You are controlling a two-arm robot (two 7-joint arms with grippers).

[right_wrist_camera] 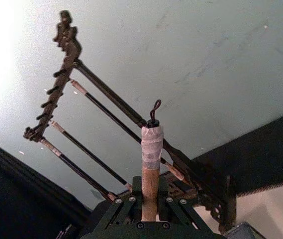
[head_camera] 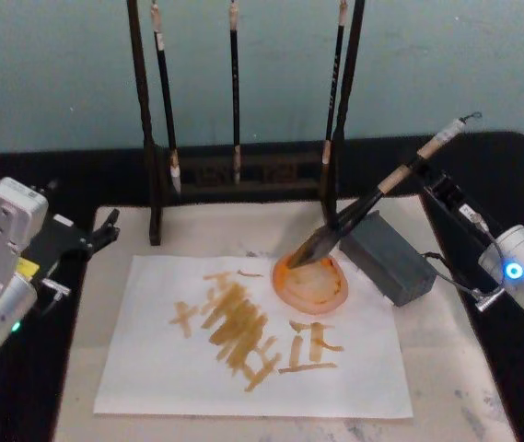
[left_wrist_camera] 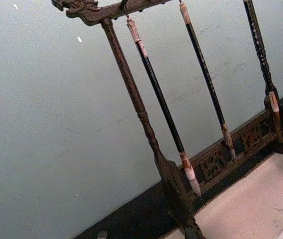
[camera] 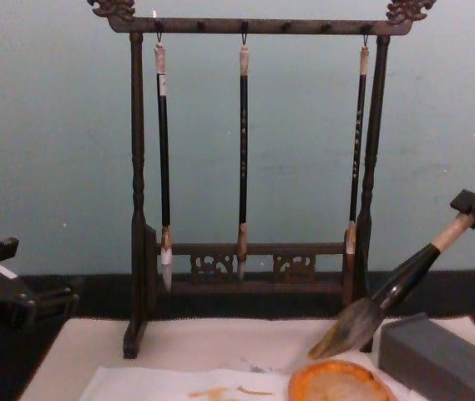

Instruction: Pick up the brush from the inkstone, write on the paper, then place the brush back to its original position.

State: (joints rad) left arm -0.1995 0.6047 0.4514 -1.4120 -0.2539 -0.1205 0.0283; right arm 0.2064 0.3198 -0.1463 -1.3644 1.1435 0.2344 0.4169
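Over the orange dish point(head_camera: 340, 293), the brush point(head_camera: 363, 207) slants down from the right hand point(head_camera: 425, 168).
The right hand is clamped on the upper handle, below the cord loop. That tilts the shaft so the tuft meets or just clears the dish rim beside the grey block point(head_camera: 390, 258), probably to lay the brush back down. The dish stands on the far right corner of the paper point(head_camera: 151, 368), which bears orange strokes. The left hand point(head_camera: 96, 238) sits parked at the mat's point(head_camera: 446, 368) left edge, apart from the work.
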